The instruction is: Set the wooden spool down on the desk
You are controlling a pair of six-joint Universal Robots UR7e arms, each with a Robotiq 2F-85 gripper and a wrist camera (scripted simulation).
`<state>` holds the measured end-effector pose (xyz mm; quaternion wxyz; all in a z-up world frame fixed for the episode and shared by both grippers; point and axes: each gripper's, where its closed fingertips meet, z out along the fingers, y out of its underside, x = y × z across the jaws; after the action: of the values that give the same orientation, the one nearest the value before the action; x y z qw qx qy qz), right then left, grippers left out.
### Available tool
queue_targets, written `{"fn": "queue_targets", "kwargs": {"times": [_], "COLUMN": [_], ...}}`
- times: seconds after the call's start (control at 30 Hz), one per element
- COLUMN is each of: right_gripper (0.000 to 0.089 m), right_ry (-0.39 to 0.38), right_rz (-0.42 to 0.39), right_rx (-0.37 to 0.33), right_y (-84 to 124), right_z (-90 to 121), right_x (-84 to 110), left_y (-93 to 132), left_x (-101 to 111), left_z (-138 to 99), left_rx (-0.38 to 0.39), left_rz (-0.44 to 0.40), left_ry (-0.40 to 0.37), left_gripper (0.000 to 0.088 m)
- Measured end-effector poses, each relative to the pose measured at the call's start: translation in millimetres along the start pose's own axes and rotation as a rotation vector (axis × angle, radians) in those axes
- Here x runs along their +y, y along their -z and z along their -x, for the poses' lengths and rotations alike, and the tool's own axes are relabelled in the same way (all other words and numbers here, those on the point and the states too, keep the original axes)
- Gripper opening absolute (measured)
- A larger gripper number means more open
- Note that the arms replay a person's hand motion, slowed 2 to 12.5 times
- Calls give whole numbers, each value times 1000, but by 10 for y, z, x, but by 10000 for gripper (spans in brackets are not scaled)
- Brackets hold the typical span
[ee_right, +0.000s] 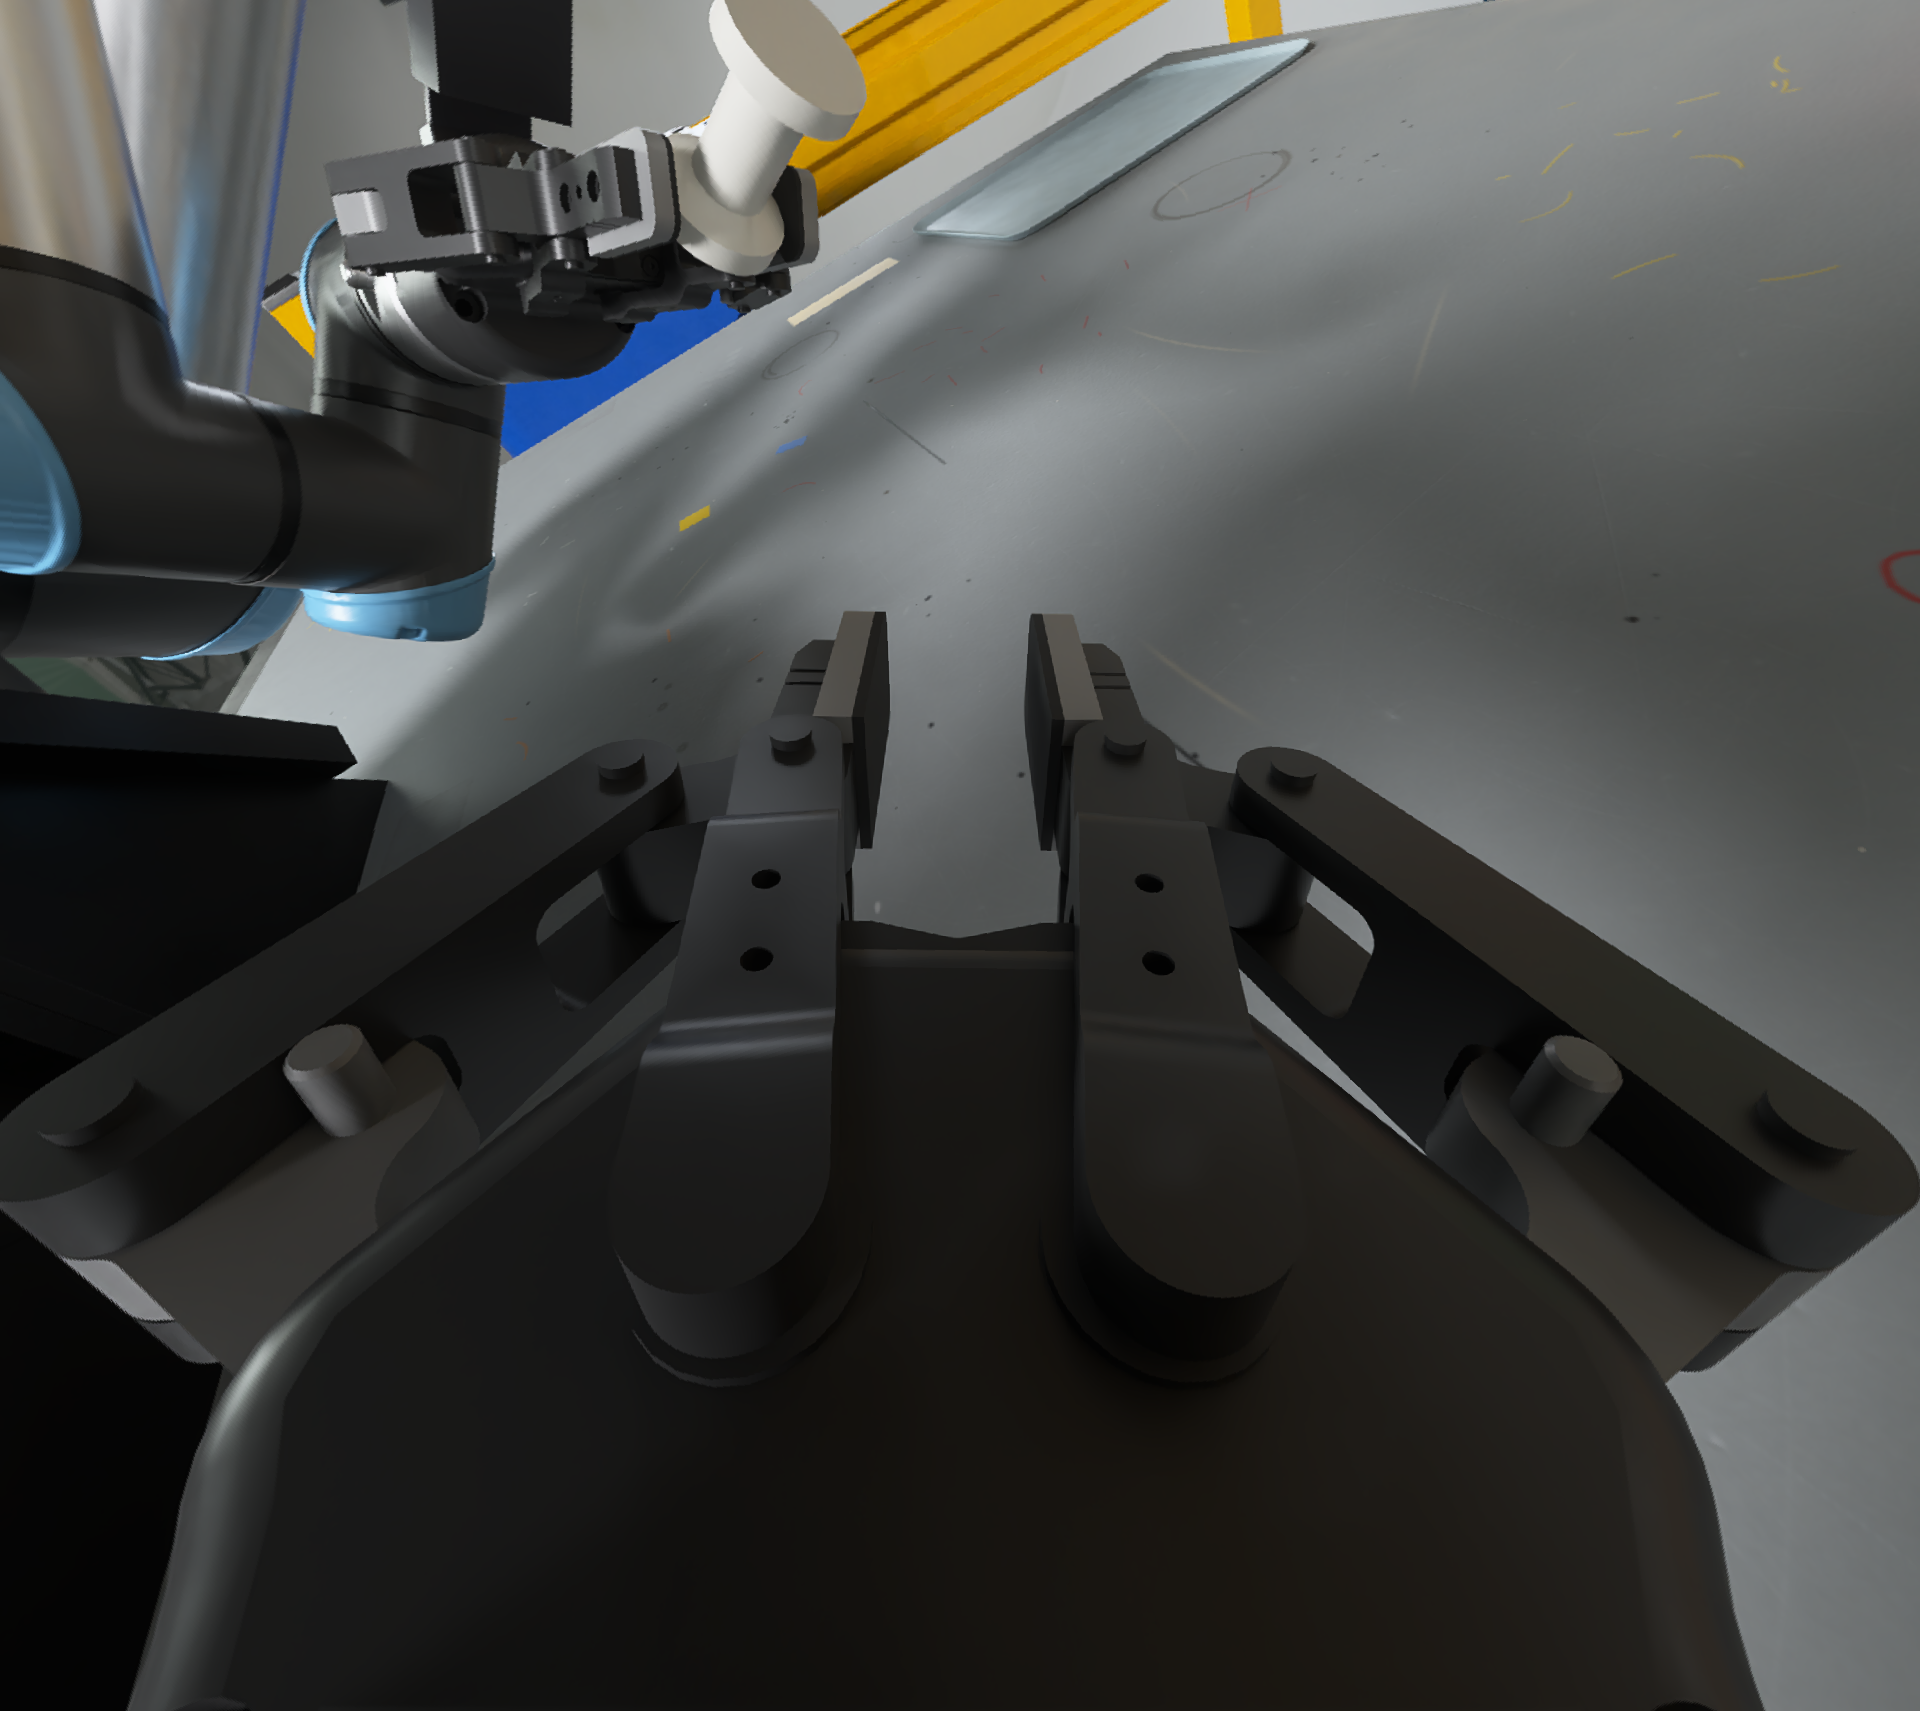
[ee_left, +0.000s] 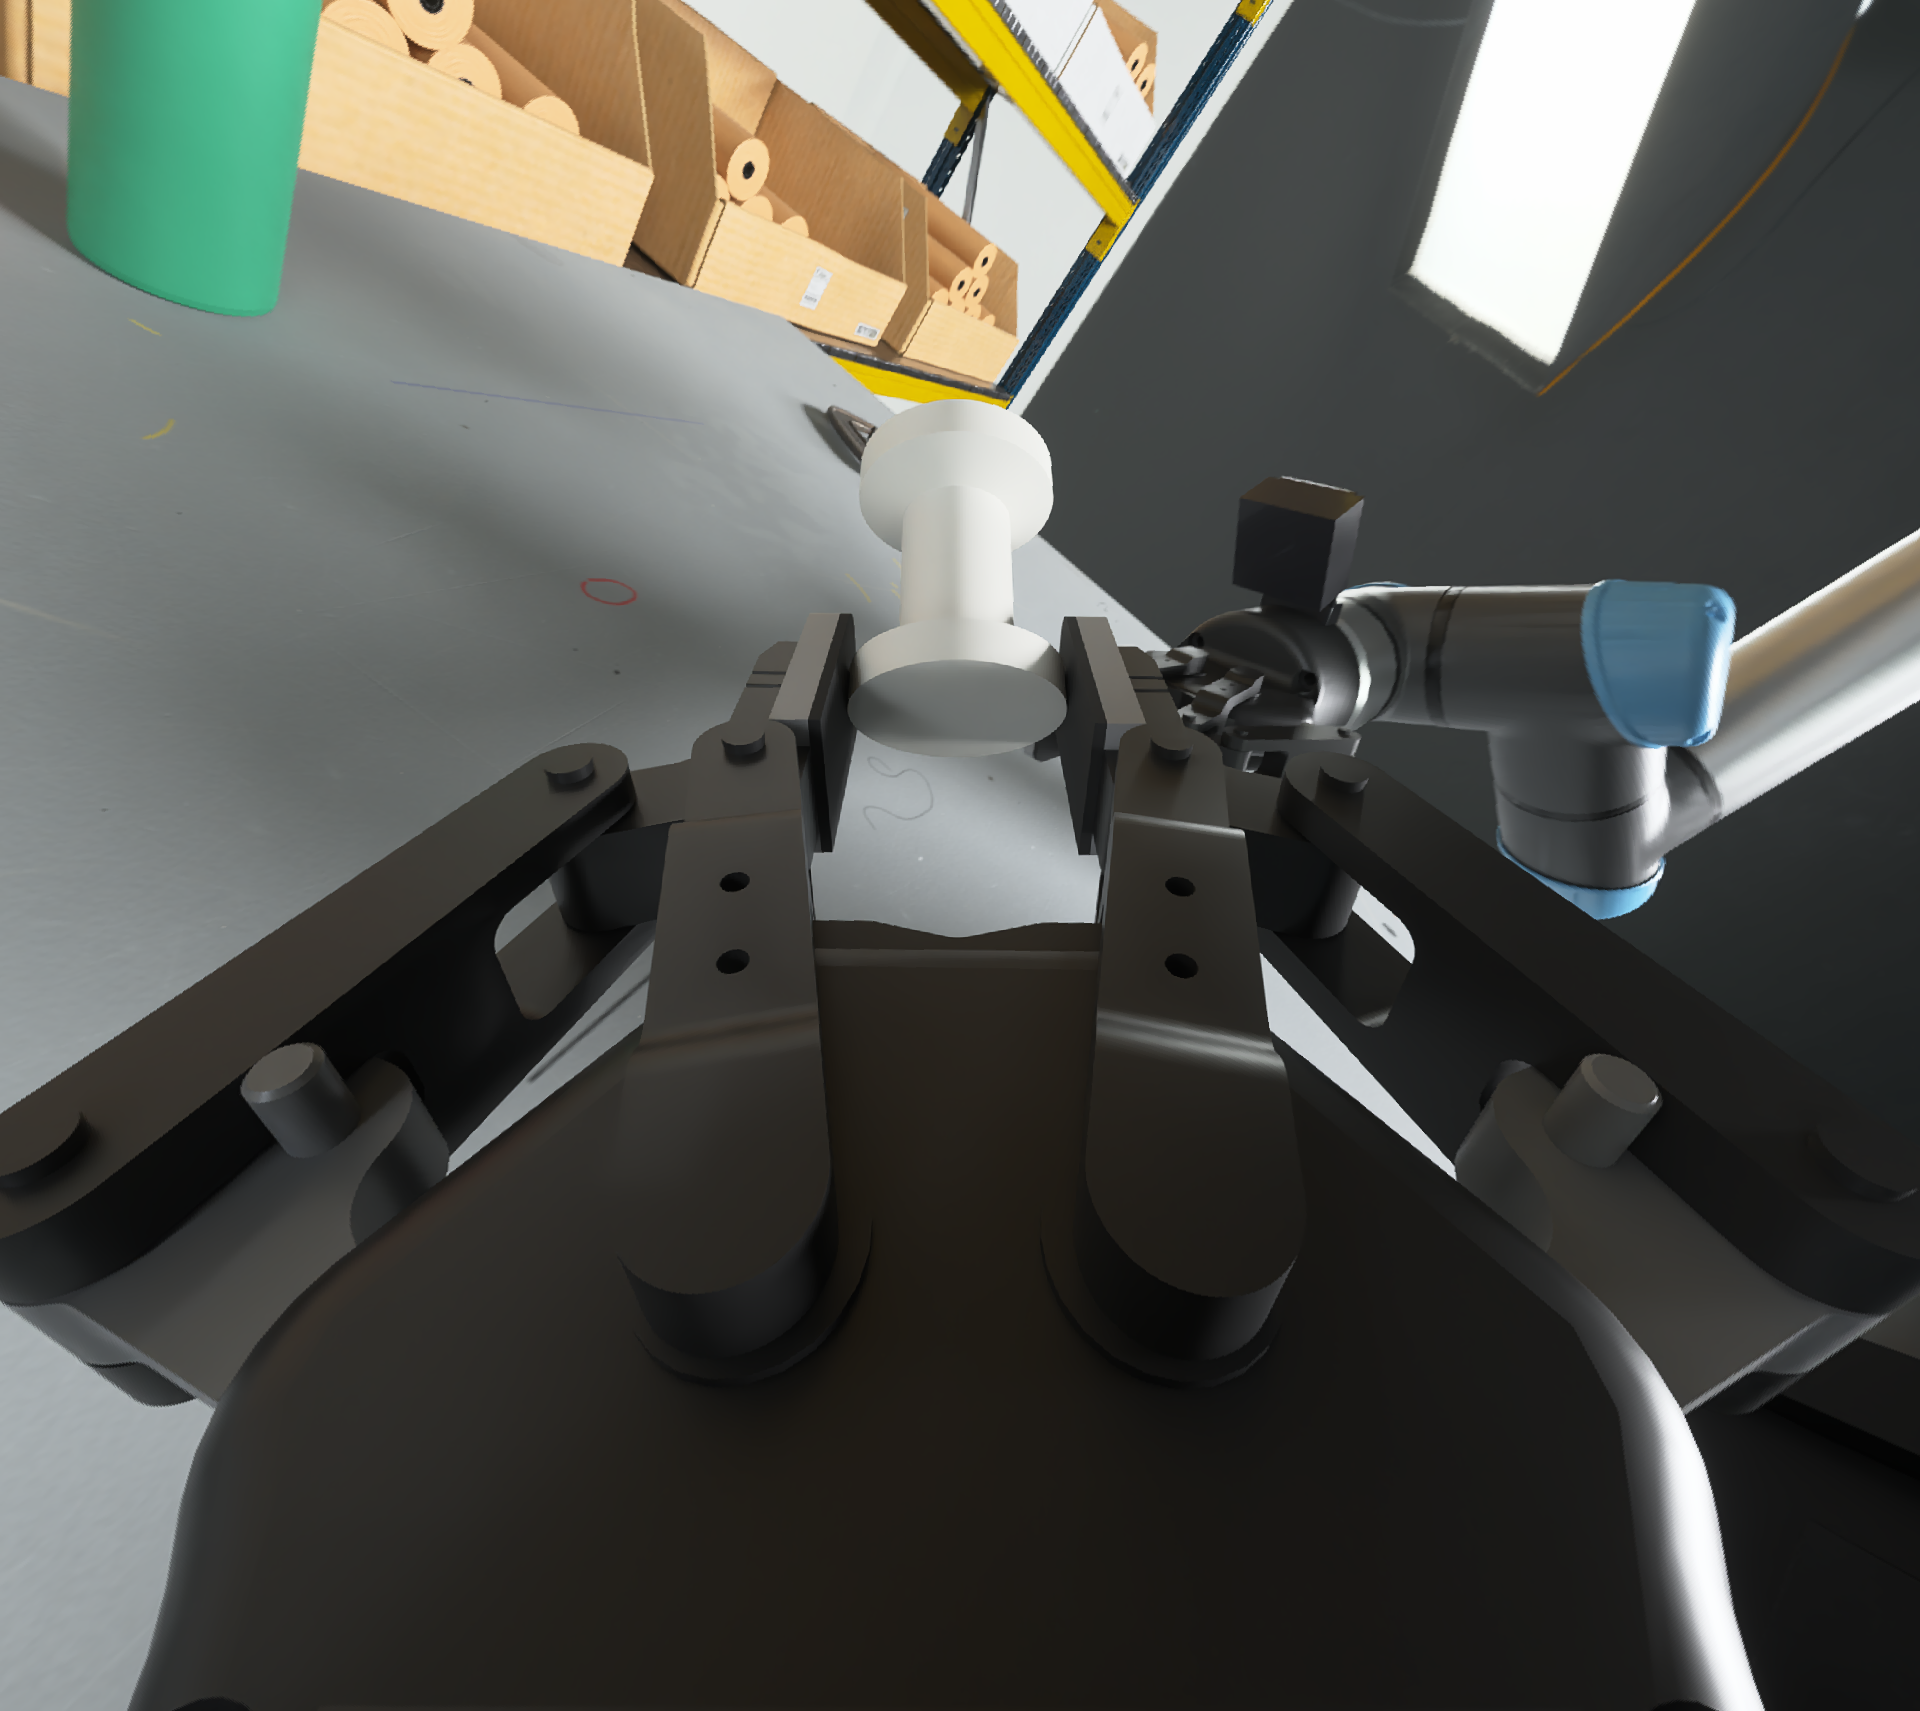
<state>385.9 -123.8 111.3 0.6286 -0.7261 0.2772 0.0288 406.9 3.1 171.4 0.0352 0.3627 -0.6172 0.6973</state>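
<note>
The spool (ee_left: 956, 560) is off-white, with a round flange at each end. My left gripper (ee_left: 958, 685) is shut on its near flange, and its shaft points away from the fingers. In the right wrist view the spool (ee_right: 774, 92) sits tilted in the left gripper (ee_right: 743, 227), raised above the grey desk (ee_right: 1351, 466) near its far edge. My right gripper (ee_right: 956, 674) is open and empty, low over the desk. It also shows in the left wrist view (ee_left: 1226, 695), just right of the spool.
A tall green bottle (ee_left: 197, 51) stands on the desk (ee_left: 364, 570) at the far left. Cardboard boxes of paper rolls (ee_left: 499, 134) and a yellow shelf rack (ee_left: 997, 51) lie beyond the desk. A flat grey plate (ee_right: 1122, 139) lies on the desk.
</note>
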Motion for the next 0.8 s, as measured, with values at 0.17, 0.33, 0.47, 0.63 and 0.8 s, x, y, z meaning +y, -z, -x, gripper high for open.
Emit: {"fn": "queue_targets", "kwargs": {"times": [0.17,0.33,0.47,0.63,0.8], "right_gripper": [230,224,223,223,221], "right_ry": [-28,-65,-98,-141,-180], "right_rz": [-8,-30,-51,-77,-97], "right_rx": [15,18,15,4,-10], "right_y": [25,47,63,81,93], "right_z": [-42,-68,-82,-92,-101], "right_x": [-15,-47,-75,-105,-122], "left_y": [-5,-11,-13,-14,-34], "left_x": [21,24,17,-17,-1], "left_z": [59,124,198,312,397], "left_rx": [-44,-87,-129,-186,-222], "left_rz": [39,95,154,244,372], "left_ry": [-43,-101,-149,-199,-244], "left_gripper": [350,350,350,350,350]}}
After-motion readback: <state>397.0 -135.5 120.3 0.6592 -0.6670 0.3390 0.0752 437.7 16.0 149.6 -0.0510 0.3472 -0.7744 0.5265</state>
